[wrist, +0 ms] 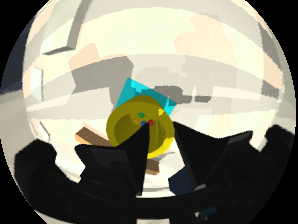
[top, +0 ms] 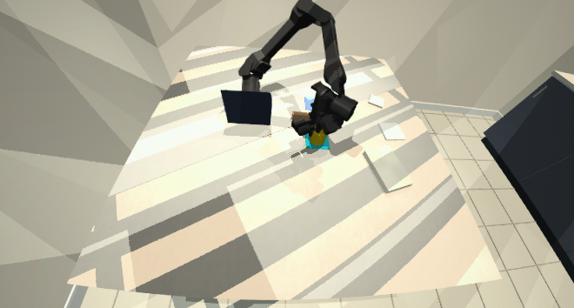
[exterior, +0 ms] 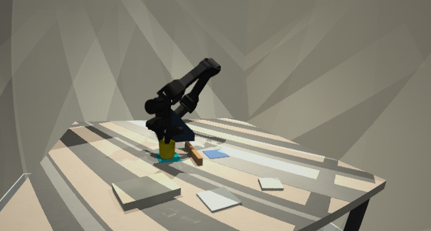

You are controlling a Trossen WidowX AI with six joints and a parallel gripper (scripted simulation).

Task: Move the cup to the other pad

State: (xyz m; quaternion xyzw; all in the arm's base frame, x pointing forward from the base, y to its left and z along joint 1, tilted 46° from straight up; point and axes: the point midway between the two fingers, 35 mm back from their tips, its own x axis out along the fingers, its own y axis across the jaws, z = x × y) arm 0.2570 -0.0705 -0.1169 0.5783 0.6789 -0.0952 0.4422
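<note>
Yellow cylindrical cup point(exterior: 166, 149) stands upright on the turquoise square pad point(exterior: 159, 157) on the striped desk point(exterior: 294, 164).

Top: black jaws point(top: 314, 130) above the cup.
Exterior: blue pad point(exterior: 215, 154) beyond the wooden block point(exterior: 194, 153).
Wrist: jaws apart, one finger point(wrist: 136, 156) over the rim; coloured marbles point(wrist: 147, 120) inside.
</note>
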